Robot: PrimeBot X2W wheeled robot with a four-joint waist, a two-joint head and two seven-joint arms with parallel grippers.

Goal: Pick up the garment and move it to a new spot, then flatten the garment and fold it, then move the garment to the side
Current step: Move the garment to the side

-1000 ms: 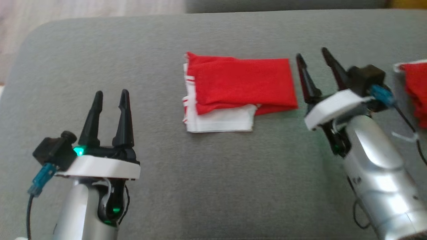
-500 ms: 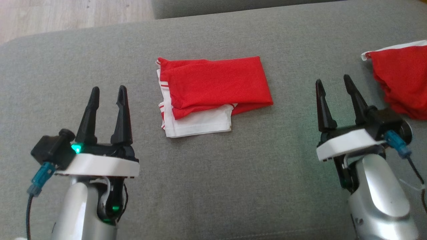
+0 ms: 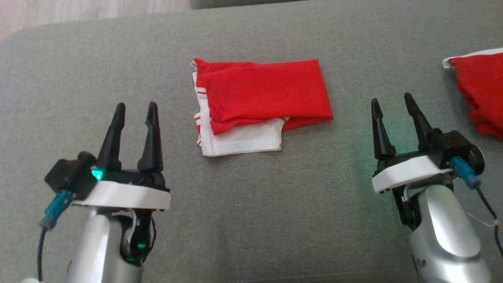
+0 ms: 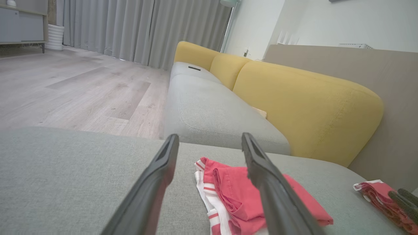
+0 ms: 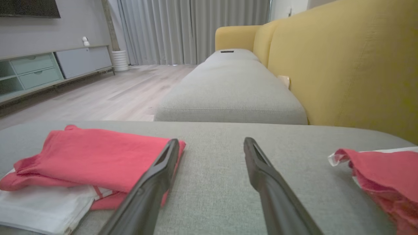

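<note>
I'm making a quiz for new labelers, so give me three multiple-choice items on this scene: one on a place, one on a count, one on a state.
1. Where does the folded garment lie?
A. On the grey cushion, ahead of and between the left gripper and right gripper
B. In a laundry basket
C. On a wooden chair

2. How many red garments are on the cushion?
A. One
B. Two
C. Four

3. How do the grippers stand?
A. Both shut
B. Both open, empty
C. Left shut on cloth

Answers:
1 A: it lies flat on grey fabric between them.
2 B: a second garment lies at the far right.
3 B: fingers are spread with nothing between.
</note>
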